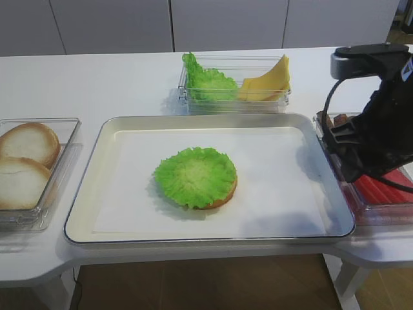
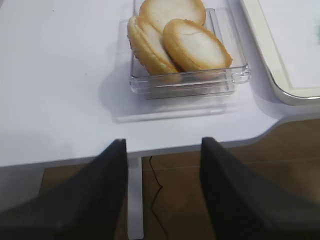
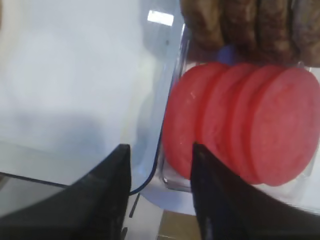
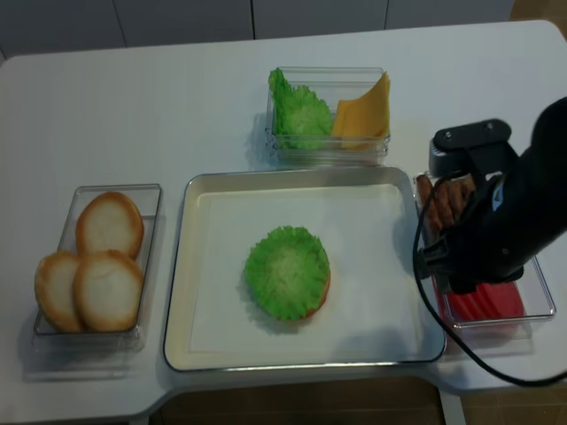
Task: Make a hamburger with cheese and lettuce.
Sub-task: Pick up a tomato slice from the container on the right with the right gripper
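My right gripper (image 3: 161,192) stands open, holding nothing, fingers straddling the near wall of the clear box (image 3: 172,185). The red slices (image 3: 240,125) lean packed edge to edge at my two o'clock, so I could pinch two together or catch the wall. My arm hangs over that box, at the tray's (image 1: 84,213) three o'clock. The hamburger (image 1: 195,177), lettuce on top, waits mid-tray; cheese (image 1: 268,81) sits at twelve. My left gripper (image 2: 162,187) hangs open off the table's edge.

No readable text, label, brand, number or sign appears in any view, neither on the containers, the tray, the table nor the arm.
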`<action>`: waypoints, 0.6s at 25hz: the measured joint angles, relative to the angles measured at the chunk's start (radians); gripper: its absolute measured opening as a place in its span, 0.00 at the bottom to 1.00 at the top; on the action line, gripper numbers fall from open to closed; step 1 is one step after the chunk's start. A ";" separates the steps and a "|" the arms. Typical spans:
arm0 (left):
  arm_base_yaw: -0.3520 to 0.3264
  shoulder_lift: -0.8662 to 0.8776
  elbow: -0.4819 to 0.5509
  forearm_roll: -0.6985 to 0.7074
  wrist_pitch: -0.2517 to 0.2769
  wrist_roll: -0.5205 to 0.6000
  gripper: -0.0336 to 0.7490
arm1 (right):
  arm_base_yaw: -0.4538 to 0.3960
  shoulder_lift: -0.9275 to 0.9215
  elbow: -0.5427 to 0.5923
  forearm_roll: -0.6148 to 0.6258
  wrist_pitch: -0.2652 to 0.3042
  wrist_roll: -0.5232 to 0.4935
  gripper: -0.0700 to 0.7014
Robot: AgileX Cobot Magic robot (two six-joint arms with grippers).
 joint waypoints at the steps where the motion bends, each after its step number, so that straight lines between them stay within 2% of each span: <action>1: 0.000 0.000 0.000 0.000 0.000 0.000 0.49 | 0.000 0.017 0.000 -0.003 -0.005 0.002 0.50; 8: 0.000 0.000 0.000 0.000 0.000 0.000 0.49 | 0.001 0.076 0.000 -0.022 -0.048 0.004 0.50; 15: 0.000 0.000 0.000 0.000 0.000 0.000 0.49 | 0.001 0.095 0.000 -0.036 -0.052 0.009 0.49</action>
